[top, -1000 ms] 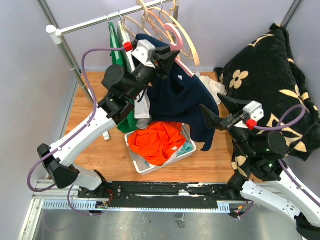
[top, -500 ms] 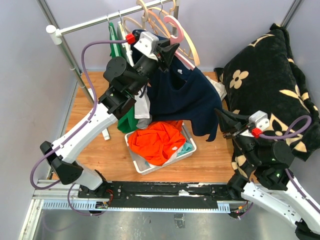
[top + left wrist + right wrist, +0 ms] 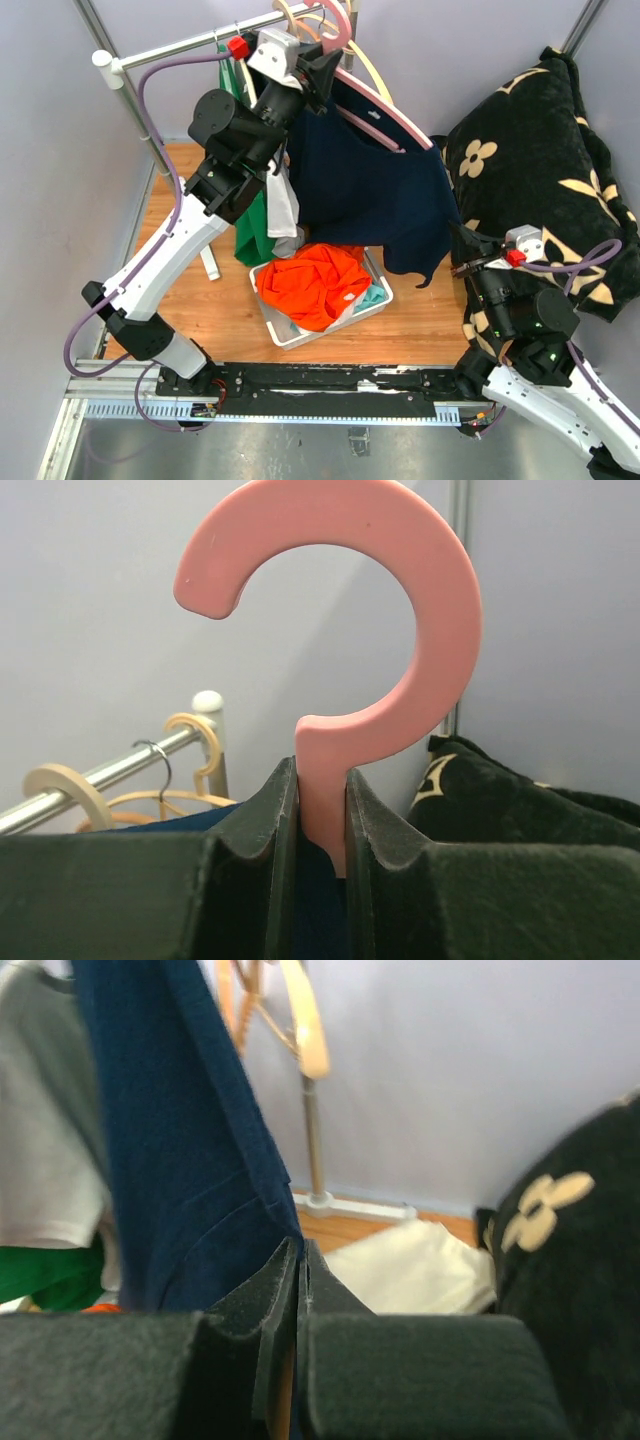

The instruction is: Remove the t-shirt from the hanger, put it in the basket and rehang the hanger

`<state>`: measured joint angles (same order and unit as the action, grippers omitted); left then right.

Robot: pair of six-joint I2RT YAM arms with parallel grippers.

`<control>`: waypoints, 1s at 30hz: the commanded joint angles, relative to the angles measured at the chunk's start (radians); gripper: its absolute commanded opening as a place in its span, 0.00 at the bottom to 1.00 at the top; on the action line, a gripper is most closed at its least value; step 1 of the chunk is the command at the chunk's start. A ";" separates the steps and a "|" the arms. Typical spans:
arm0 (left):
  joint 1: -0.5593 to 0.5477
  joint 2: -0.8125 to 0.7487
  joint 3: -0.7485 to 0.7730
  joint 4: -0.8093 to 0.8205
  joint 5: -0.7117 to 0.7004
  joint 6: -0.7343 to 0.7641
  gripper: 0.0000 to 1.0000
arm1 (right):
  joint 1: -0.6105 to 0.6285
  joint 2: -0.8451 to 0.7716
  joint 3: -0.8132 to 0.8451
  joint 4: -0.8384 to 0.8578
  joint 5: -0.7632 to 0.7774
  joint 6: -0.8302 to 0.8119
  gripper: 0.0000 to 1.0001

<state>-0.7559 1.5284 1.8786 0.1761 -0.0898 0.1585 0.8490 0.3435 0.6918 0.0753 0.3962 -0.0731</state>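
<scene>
We see a white basket [image 3: 350, 316] holding orange clothes [image 3: 315, 285]; right of it a black flowered blanket [image 3: 540, 150], behind it a metal rail [image 3: 170, 48] with a green garment [image 3: 249, 236]

White arms [image 3: 165, 262], black joints [image 3: 225, 118], purple cables [image 3: 141, 95], black tools [image 3: 330, 70].

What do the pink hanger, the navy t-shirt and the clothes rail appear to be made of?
The pink hanger is probably moulded plastic, matte: uniform colour and thick rounded edges, though painted wood is possible. The navy t-shirt is soft knit fabric, likely cotton: it drapes and folds. The clothes rail looks like polished metal: bright highlights run along the tube.
</scene>
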 commanded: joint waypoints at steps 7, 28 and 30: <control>0.030 -0.024 0.099 0.057 -0.077 0.005 0.00 | 0.017 -0.016 -0.086 -0.021 0.356 0.110 0.01; 0.032 -0.136 -0.191 0.067 0.057 -0.071 0.01 | 0.015 -0.025 0.016 0.004 0.004 -0.110 0.65; 0.031 -0.154 -0.233 0.069 0.060 -0.077 0.01 | 0.015 -0.020 0.052 0.001 -0.040 -0.127 0.65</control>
<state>-0.7322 1.4326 1.6966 0.1810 -0.0574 0.1017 0.8490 0.3309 0.6559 0.0502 0.4877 -0.1162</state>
